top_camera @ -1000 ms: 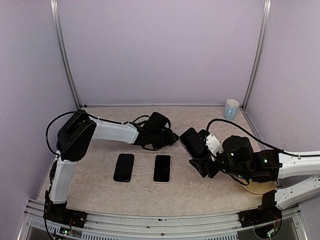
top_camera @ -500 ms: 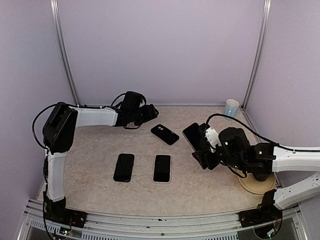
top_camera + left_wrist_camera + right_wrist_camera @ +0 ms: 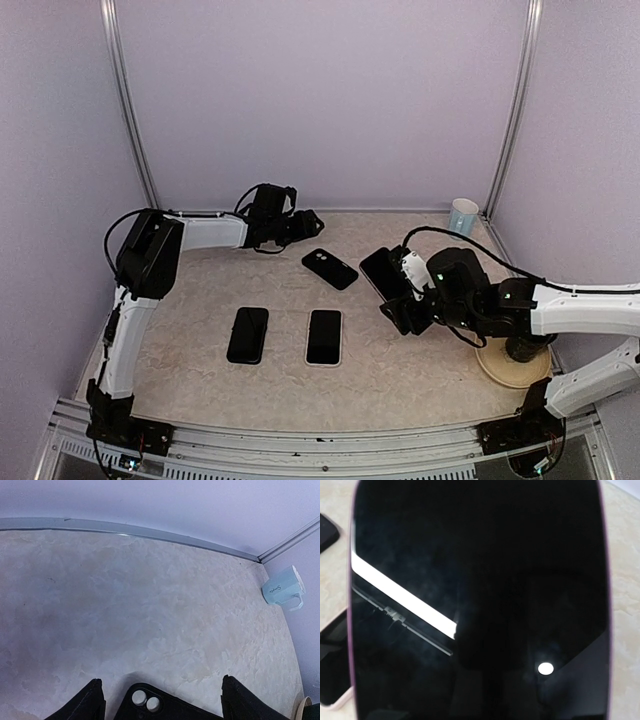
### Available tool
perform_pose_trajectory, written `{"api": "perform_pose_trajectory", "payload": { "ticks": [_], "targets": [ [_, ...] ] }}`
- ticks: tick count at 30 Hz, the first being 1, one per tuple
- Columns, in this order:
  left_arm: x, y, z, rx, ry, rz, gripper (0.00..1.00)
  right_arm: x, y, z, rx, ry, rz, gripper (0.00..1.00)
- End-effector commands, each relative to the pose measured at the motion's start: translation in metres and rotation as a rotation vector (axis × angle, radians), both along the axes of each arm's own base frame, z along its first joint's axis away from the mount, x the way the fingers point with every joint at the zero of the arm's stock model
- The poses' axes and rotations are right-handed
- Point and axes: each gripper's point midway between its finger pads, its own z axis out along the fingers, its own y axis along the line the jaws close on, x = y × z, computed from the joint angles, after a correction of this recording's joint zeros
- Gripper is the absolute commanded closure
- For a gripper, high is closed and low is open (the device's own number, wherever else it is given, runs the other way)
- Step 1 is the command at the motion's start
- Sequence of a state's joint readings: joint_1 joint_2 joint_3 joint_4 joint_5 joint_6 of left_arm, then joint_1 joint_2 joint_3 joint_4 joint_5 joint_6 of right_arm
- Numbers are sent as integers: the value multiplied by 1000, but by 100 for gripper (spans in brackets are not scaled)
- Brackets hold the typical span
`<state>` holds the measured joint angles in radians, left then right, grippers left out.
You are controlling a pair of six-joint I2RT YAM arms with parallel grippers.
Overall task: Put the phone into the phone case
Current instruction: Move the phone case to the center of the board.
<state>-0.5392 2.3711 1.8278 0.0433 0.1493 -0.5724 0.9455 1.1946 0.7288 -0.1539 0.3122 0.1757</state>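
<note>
Nearest the arm bases, a dark spare phone (image 3: 248, 334) and a pale-edged spare phone (image 3: 324, 336) lie flat side by side. Just beyond them the right gripper (image 3: 398, 298) is clamped on the lower end of the phone (image 3: 382, 270) and holds it tilted off the table (image 3: 400, 385), its dark screen filling the wrist camera. The case (image 3: 330, 268) lies flat just left of that phone, its long axis running far-left to near-right and roughly parallel to it, probably hollow side up, though the view is poor. Farther back the left gripper (image 3: 305, 226) hangs with its jaws wide and empty near the case's far end, so the right arm is the one placed to bring the phone across.

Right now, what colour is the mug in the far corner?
The mug is pale blue; it shows best in the left wrist view.
</note>
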Motion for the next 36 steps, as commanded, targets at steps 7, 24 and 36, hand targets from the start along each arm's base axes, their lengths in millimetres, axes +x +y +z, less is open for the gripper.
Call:
{"api": "perform_pose_trajectory", "payload": {
  "ticks": [7,24,36],
  "targets": [
    [-9,-9,-55,25,97,-98,22,11,9,27,66,-51,2,69],
    [-83,-26,-80,-52,216,-191,26,7,12,29,104,-36,18,70],
    [-137,-40,-56,-117,215,-212,26,-4,1,26,94,-25,33,70]
  ]
}}
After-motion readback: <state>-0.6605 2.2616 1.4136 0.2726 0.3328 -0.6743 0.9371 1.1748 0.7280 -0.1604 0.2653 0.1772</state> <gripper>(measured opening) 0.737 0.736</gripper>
